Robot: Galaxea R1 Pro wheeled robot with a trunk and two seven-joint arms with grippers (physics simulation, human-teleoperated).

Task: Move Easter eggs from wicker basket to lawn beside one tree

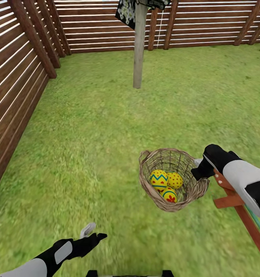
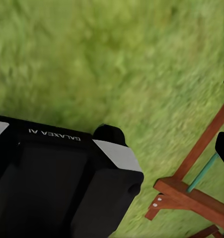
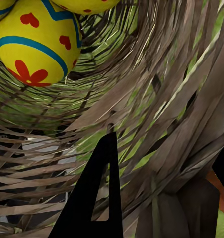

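Three Easter eggs (image 1: 165,184) all sit in the wicker basket (image 1: 195,190); none placed. Right claw (image 1: 199,168) seemingly pinches its rim, basket apparently lifted; left claw (image 1: 92,233) idle, state unclear. Tree (image 1: 139,50) well ahead.

A fenced garden — green lawn (image 1: 106,134), slatted wooden fence (image 1: 106,27), tree (image 1: 139,46).

Bright, even, shadowless simulator light, soft smeared grass texture, slight blur throughout, no glare
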